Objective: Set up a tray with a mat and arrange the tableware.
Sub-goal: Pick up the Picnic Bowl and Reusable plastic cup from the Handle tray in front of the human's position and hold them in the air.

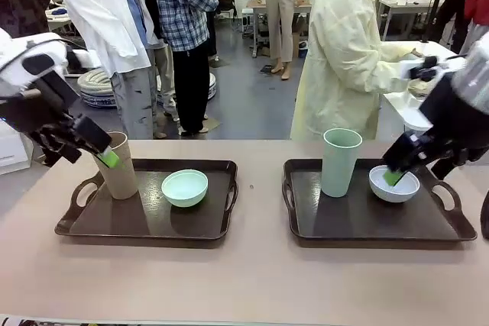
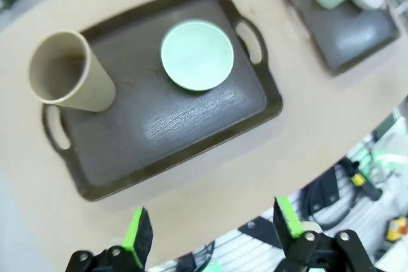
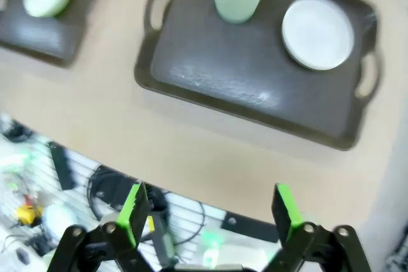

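Our left pincer (image 2: 210, 221) and right pincer (image 3: 209, 205) hang wide open and empty above the near edge of the surface (image 1: 252, 280), clear of the settings, we judge. The tan-brown cup (image 1: 118, 169) and mint green bowl (image 1: 184, 187) stand on the left tray (image 1: 145, 223), the pale green cup (image 1: 341, 162) and greyish white bowl (image 1: 394, 185) on the right tray (image 1: 367, 227) — one pair apiece.

Tan cup (image 1: 122, 181), mint bowl (image 1: 184, 187) on left tray (image 1: 145, 223) — pale-green cup (image 1: 340, 164), whitish bowl (image 1: 402, 192) on right tray (image 1: 359, 219).
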Tool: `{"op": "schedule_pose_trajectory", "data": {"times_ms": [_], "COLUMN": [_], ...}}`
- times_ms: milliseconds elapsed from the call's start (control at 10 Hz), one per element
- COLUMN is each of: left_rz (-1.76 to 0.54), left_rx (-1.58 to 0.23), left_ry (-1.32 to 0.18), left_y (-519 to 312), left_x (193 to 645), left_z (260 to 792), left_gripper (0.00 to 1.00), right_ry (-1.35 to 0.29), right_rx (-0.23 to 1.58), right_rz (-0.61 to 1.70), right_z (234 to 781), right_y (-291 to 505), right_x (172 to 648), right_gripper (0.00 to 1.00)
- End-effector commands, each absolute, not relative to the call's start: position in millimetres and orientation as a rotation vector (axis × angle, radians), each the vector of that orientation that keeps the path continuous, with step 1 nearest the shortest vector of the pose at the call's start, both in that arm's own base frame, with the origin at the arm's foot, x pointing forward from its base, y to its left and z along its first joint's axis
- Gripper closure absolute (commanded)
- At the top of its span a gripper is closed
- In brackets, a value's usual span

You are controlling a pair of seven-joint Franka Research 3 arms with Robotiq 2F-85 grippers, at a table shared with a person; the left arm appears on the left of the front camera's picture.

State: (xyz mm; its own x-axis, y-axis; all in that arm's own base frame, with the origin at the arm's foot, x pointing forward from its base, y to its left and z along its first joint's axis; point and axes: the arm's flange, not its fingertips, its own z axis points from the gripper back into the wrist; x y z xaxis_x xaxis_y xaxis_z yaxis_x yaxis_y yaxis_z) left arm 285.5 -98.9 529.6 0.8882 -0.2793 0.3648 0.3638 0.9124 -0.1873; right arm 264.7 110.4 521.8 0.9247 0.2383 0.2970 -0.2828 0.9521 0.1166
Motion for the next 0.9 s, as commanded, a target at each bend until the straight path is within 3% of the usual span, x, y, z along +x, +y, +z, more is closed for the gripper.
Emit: {"op": "schedule_pose_trajectory", "data": {"times_ms": [0, 500, 800], "left_rz": [-0.242, -0.073, -0.026], "left_rx": [-0.467, -0.975, -1.076], "left_ry": [-0.325, -0.349, -0.297], "left_y": [-70.6, 67.0, 110.9], "left_x": [307.2, 333.6, 337.6], "left_z": [526.9, 492.4, 464.6], "left_gripper": [0.00, 0.00, 0.00], "right_ry": [-0.282, -0.416, -0.434], "right_rx": [0.429, 0.862, 0.990], "right_rz": [0.145, -0.087, -0.142], "right_z": [501.1, 479.2, 461.4], "right_y": [47.2, -86.1, -127.1], "right_x": [287.9, 279.8, 265.3], "right_gripper": [0.00, 0.00, 0.00]}}
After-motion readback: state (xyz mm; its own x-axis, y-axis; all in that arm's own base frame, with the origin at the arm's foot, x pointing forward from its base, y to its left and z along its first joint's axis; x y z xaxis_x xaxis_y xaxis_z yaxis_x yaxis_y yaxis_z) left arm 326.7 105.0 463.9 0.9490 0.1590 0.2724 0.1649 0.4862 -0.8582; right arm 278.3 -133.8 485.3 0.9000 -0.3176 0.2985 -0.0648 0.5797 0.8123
